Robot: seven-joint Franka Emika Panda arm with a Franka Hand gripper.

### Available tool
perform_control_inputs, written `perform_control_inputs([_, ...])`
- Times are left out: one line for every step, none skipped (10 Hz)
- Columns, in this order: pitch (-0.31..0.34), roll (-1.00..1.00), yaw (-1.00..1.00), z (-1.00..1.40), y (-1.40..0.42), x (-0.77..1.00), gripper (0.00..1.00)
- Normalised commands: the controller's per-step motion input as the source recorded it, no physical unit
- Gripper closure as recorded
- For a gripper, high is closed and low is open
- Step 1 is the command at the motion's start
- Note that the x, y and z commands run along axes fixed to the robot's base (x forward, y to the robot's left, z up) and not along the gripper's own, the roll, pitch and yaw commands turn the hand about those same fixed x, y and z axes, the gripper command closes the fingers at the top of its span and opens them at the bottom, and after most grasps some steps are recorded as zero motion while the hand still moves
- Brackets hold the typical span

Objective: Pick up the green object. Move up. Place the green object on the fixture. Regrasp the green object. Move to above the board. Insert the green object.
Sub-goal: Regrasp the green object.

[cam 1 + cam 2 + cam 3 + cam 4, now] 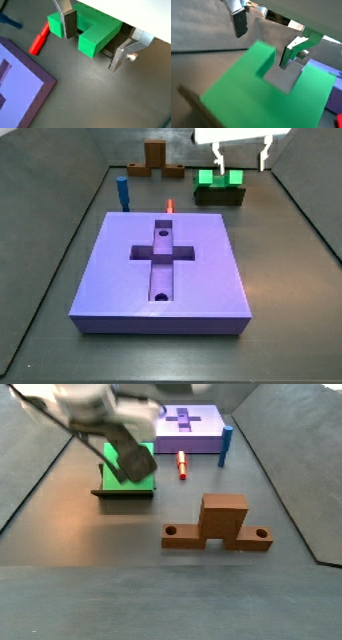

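Both side views show the green object (221, 177) resting on the fixture (219, 196) beneath open jaws.

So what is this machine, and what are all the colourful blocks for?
It is a robot arm with a two-finger gripper for a hand. Two cameras ride on its wrist and look down past its silver fingers; two more watch from beside the table. The gripper hangs open over the green object, one finger over its notch, the other out past one side, not squeezing it. That green object sits on the fixture, a small dark stand. Nearby lie the big purple board with a cross-shaped hole, a blue peg, a red stick and a brown wooden piece.
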Motion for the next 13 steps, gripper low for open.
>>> perform_control_inputs([-0.109, 0.71, -0.09, 0.98, -0.09, 0.16, 0.00])
perform_control_inputs([-0.134, 0.94, -0.09, 0.71, -0.06, 0.16, 0.00])
perform_control_inputs([-0.160, 1.00, -0.12, 0.50, -0.05, 0.13, 0.00])
perform_control_inputs([-0.103, 1.00, -0.10, 0.28, -0.01, 0.09, 0.00])
perform_control_inputs([0.000, 1.00, -0.03, 0.07, 0.00, 0.10, 0.00])
perform_control_inputs([0.000, 1.00, 0.00, 0.01, 0.00, 0.11, 0.00])
perform_control_inputs([0.000, 1.00, 0.00, 0.00, 0.00, 0.15, 0.00])
perform_control_inputs([0.020, 1.00, 0.00, 0.01, 0.00, 0.13, 0.00])
perform_control_inputs([0.037, 1.00, 0.00, 0.01, 0.00, 0.09, 0.00])
perform_control_inputs([0.040, 1.00, 0.03, 0.02, -0.03, 0.05, 0.00])
perform_control_inputs([0.046, 1.00, 0.13, 0.02, -0.06, 0.00, 0.00])
perform_control_inputs([0.046, 1.00, 0.19, 0.02, -0.07, 0.00, 0.00])
perform_control_inputs([0.049, 1.00, 0.21, 0.02, -0.08, 0.00, 0.00])
